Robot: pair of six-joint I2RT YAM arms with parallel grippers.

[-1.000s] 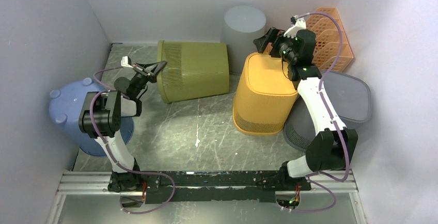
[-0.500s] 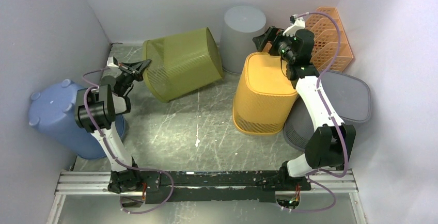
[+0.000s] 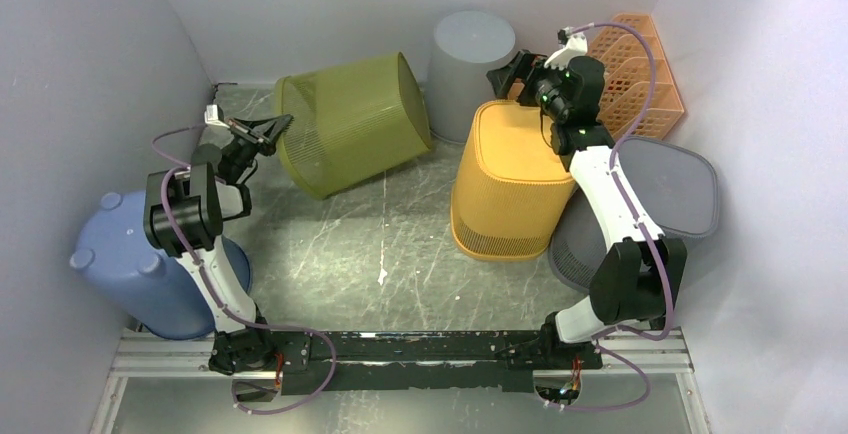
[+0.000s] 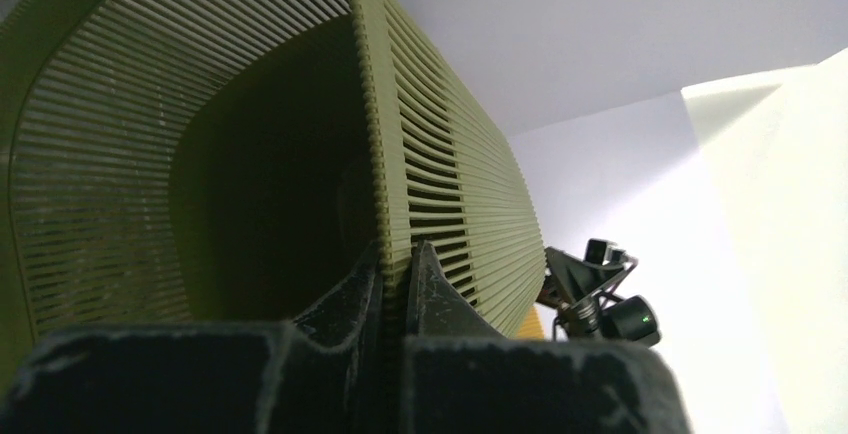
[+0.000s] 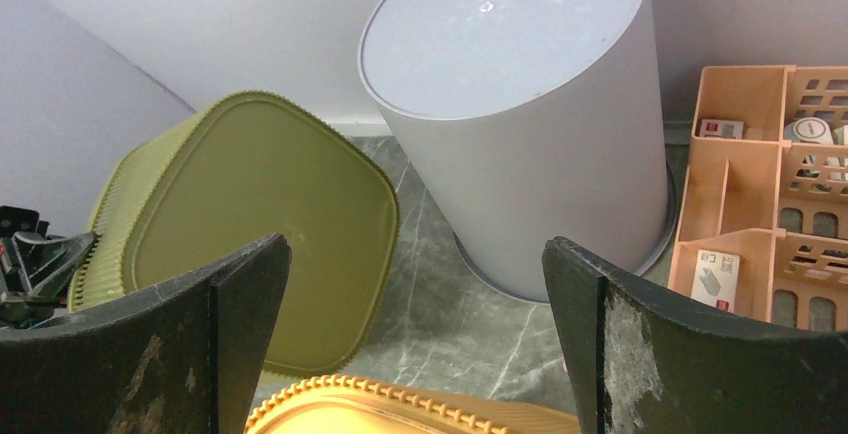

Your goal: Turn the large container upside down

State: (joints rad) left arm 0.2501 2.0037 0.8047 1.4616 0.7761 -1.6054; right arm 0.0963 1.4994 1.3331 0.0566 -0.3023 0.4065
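**Green basket half tipped, its rim in my left pinch**

Pale walls close in a grey marbled tabletop (image 3: pixel 380 244) that runs out from my two bases. Nearest to me, on the near left of the olive-green slatted plastic basket (image 3: pixel 350 124), a blue round plastic tub (image 3: pixel 140 274) stands upside down beside my left arm.

Farther out, my left gripper (image 3: pixel 268 132) is pressed together on the green basket's rim. One finger sits inside the wall and one outside, and the wrist view looks roughly level into the dark hollow. The basket is the large container I have to turn over. It stands left of centre, tilted, neither on its side nor yet on its rim.

Its long axis runs from my left fingers away to the far right and rises as it goes. The mouth points back at my left gripper and down toward the table, while the flat closed base faces up and to the right. My left arm is the nearer one by far. I judge the coming move to be a further swing about the low edge of the rim until the mouth lies flat.

Right of the green basket, an orange slatted plastic basket (image 3: pixel 510 184) sits mouth down. My right gripper (image 3: pixel 512 72) hangs over its far end, spread wide and holding nothing, well apart from the green basket. Beyond the green basket's raised base, a grey round bin (image 3: pixel 470 49) stands upside down at the far wall.
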